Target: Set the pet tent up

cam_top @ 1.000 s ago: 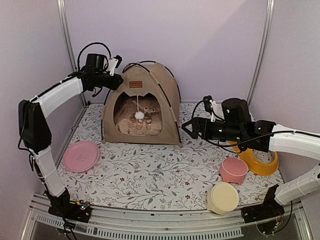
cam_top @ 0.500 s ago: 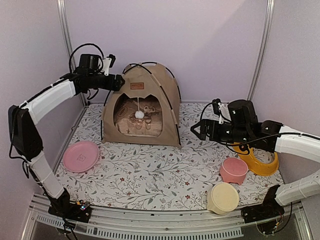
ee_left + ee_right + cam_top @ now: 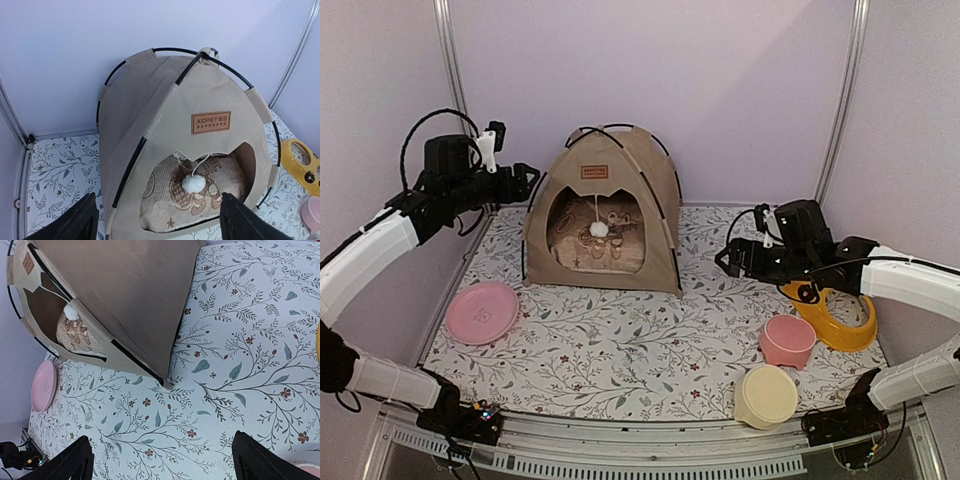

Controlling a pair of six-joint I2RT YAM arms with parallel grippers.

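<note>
Tan tent point(image 3: 605, 215) standing at back of floral-print tabletop point(image 3: 640, 345), lilac walls point(image 3: 740, 90) around, left gripper point(image 3: 530, 180) and right gripper point(image 3: 724, 258) both wide open and empty

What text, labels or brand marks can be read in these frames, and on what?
"XCPET": on the brown label patch above the doorway of the pet tent, left wrist view; the marks after it and the row beneath are too small to read.
Nothing else is readable in any view.
</note>
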